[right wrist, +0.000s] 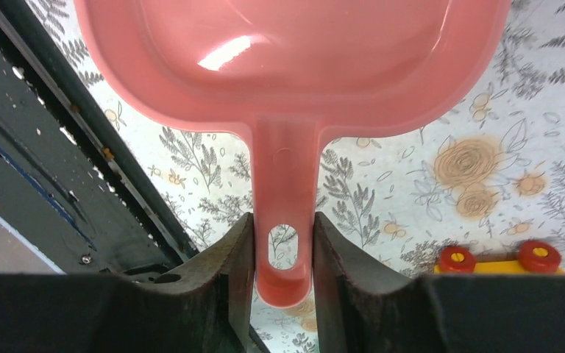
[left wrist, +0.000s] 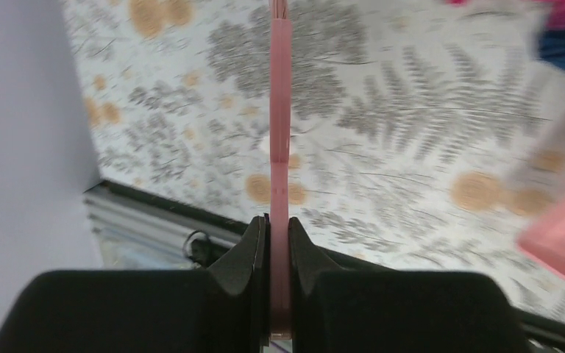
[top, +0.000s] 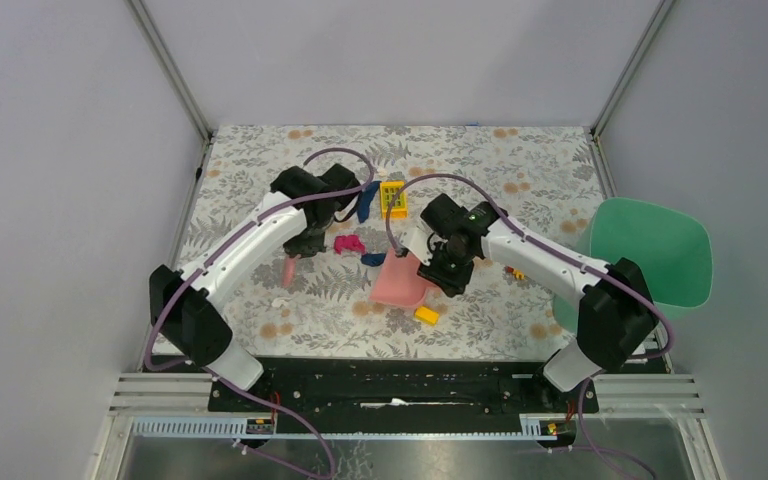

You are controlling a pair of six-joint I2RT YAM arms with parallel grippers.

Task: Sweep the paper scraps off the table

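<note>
Paper scraps (top: 348,243) lie between both hands, on worktop (top: 260,150).
Left hand (left wrist: 278,229) clamps pink brush (left wrist: 280,110); right hand (right wrist: 283,246) grips dustpan (right wrist: 287,59) handle.

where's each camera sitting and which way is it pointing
top external: above and behind the bases, looking down on the table; both arms show whole.
left wrist: on the left arm, looking along the left gripper, shut on the brush, down at the table; only its jaws show.
right wrist: on the right arm, looking along the right gripper, shut on the dustpan handle; only its jaws show.
shared: top and right wrist both show the dustpan.
</note>
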